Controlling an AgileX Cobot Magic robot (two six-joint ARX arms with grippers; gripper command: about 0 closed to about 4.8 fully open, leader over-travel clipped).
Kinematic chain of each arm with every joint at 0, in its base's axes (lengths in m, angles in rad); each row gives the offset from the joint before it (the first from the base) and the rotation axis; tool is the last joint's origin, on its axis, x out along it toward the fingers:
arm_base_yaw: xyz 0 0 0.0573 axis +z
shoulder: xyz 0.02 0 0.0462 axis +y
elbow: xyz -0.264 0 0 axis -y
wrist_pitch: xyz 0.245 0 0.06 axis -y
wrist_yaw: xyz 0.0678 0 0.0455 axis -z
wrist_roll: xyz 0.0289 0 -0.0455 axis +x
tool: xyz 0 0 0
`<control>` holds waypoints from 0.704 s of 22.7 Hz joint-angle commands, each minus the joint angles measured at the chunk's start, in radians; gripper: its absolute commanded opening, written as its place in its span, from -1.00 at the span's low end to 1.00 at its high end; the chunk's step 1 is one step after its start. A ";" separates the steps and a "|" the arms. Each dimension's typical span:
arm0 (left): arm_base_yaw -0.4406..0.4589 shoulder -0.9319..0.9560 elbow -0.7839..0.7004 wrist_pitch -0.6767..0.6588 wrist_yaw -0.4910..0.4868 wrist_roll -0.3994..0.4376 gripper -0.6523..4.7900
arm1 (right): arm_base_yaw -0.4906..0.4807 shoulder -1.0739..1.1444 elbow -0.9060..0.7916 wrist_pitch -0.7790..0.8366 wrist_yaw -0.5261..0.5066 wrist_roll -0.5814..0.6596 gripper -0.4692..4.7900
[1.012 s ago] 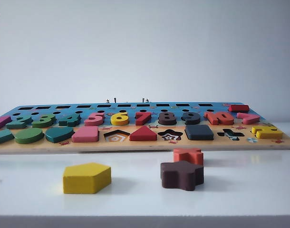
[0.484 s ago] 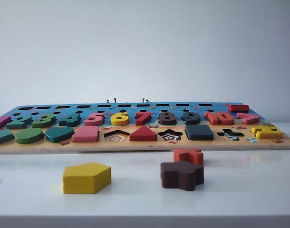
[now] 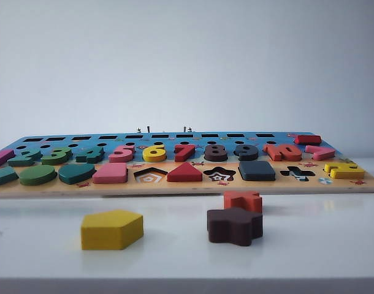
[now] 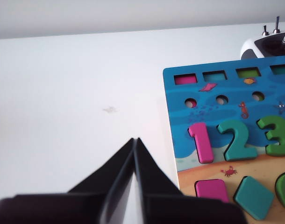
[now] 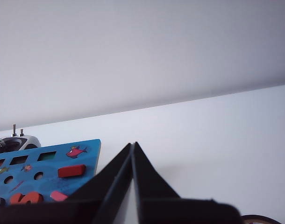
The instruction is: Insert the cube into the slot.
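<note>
The cube point(image 3: 256, 170), a flat dark navy square block, lies level in the front row of the puzzle board point(image 3: 187, 187), between the empty star and cross cut-outs, covering its slot. Neither gripper shows in the exterior view. In the left wrist view my left gripper point(image 4: 134, 140) is shut and empty, over bare white table beside the board's number-1 end point(image 4: 180, 116). In the right wrist view my right gripper point(image 5: 133, 144) is shut and empty, beside the board's other end point(image 5: 93, 158). The cube shows in neither wrist view.
On the table in front of the board lie a yellow pentagon point(image 3: 111, 229), a dark brown star point(image 3: 234, 225) and an orange-red cross piece point(image 3: 243, 200). The pentagon cut-out point(image 3: 150, 176), star cut-out point(image 3: 219, 174) and cross cut-out point(image 3: 297, 173) are empty.
A dark tip of an arm at the exterior view's top left corner has gone out of view. The board and the loose pieces have not moved.
</note>
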 commanded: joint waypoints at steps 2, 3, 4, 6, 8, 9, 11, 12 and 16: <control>0.004 -0.045 -0.052 0.023 -0.004 0.008 -0.70 | -0.019 -0.036 0.000 -0.010 0.006 0.003 -0.84; 0.004 -0.055 -0.064 0.023 -0.004 0.009 -0.70 | -0.019 -0.037 0.000 -0.011 0.006 0.003 -0.84; 0.004 -0.069 -0.079 0.022 -0.004 0.016 -0.70 | -0.019 -0.037 0.000 -0.013 0.005 0.003 -0.84; 0.004 -0.091 -0.100 0.023 -0.004 0.027 -0.70 | -0.019 -0.037 0.000 -0.014 0.006 0.003 -0.84; 0.004 -0.108 -0.112 0.013 -0.003 0.033 -0.70 | -0.019 -0.037 0.000 -0.014 0.006 0.003 -0.84; 0.004 -0.112 -0.112 0.010 -0.003 0.033 -0.70 | -0.019 -0.037 0.000 -0.014 0.006 0.003 -0.84; 0.004 -0.113 -0.112 0.013 -0.003 0.032 -0.70 | -0.019 -0.037 0.000 -0.014 0.006 0.003 -0.84; 0.004 -0.113 -0.112 0.013 -0.003 0.032 -0.70 | -0.019 -0.037 0.000 -0.017 0.006 0.003 -0.84; 0.004 -0.143 -0.112 0.010 -0.003 0.031 -0.70 | -0.019 -0.037 0.000 -0.018 0.006 0.003 -0.84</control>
